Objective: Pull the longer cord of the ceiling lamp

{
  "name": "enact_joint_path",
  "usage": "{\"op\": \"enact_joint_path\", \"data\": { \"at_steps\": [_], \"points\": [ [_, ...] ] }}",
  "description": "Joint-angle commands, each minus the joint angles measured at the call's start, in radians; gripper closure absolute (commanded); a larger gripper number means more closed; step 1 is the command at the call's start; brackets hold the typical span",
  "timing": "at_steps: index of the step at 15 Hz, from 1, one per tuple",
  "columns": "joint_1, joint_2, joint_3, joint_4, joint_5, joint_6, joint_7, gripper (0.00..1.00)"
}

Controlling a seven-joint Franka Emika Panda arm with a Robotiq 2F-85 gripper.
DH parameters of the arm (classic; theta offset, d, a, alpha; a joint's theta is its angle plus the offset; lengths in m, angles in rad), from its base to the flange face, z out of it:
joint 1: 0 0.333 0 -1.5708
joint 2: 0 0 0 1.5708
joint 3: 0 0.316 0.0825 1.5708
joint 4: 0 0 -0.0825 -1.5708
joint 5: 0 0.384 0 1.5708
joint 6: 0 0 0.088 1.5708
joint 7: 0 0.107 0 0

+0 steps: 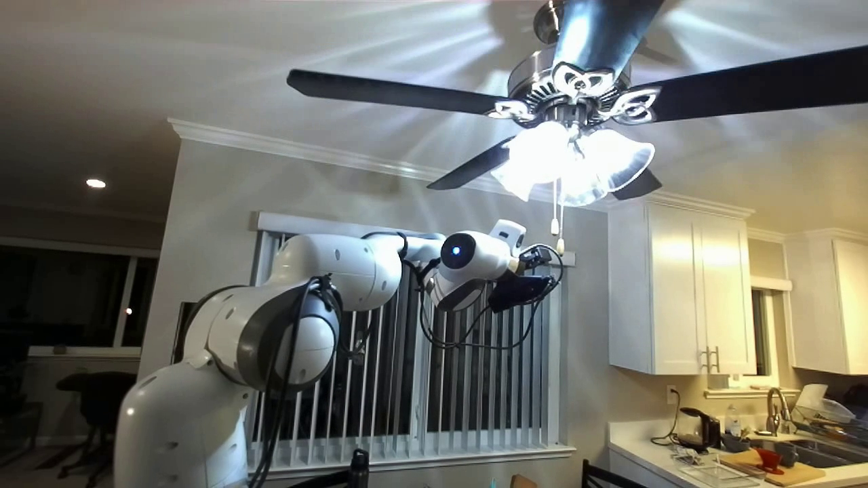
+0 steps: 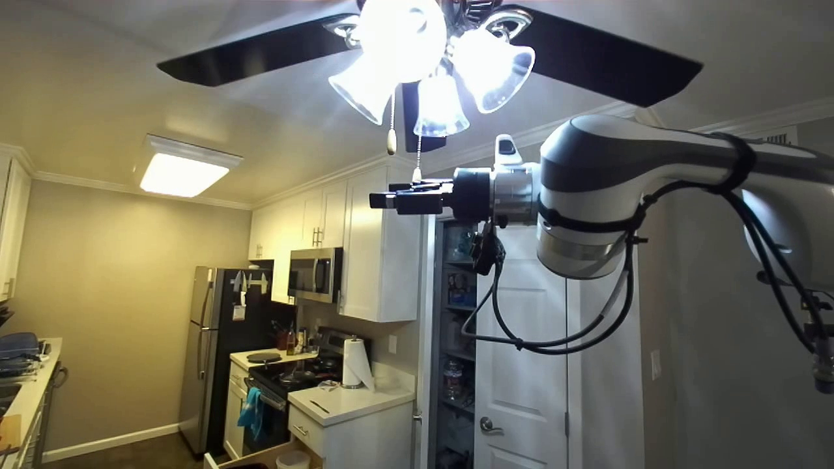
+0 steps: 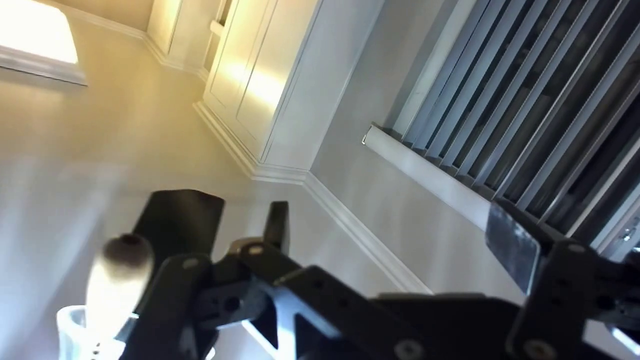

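Ceiling panel light (image 2: 184, 174), rectangular, lit. Refrigerator (image 2: 220, 332), silver-fronted, black-sided. Microwave (image 2: 313, 275), below white cabinets (image 2: 311, 225). Paper-towel roll (image 2: 353, 365), upright on tabletop (image 2: 368, 400). Blue towel (image 2: 252, 413), hung on oven (image 2: 277, 420). Vertical blinds (image 1: 475, 373), pale.

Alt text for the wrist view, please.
Open black jaws dominate the bottom, a blurred pale pull-chain knob at lower left, outside their gap. Behind, apparently upside down: white cabinet top center, slatted blinds upper right, bright ceiling light upper left.

A pale desk (image 1: 634, 437) in an exterior view carries a dark-handled jug (image 1: 710, 432), a wire rack (image 1: 719, 477) and a wooden board (image 1: 803, 474) just beside the rack, while a drawered desk (image 2: 368, 400), in an exterior view, bears an upright paper-towel roll (image 2: 355, 363).
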Motion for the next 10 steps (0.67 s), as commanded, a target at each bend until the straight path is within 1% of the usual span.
{"op": "enact_joint_path", "data": {
  "at_steps": [1,2,4,6,8,10],
  "points": [
    [0.040,-0.018,-0.012,0.004,0.031,0.015,-0.032,0.00],
    [0.061,-0.018,-0.020,0.016,0.037,0.044,-0.055,0.00],
    [0.062,-0.010,-0.027,0.031,0.017,0.087,-0.041,0.00],
    [0.032,0.001,-0.026,0.031,-0.009,0.112,-0.019,0.00],
    [-0.017,-0.002,-0.027,-0.003,-0.025,0.086,0.006,0.00],
    [-0.046,0.013,-0.041,-0.012,-0.032,0.098,-0.003,0.00]
  ]
}}
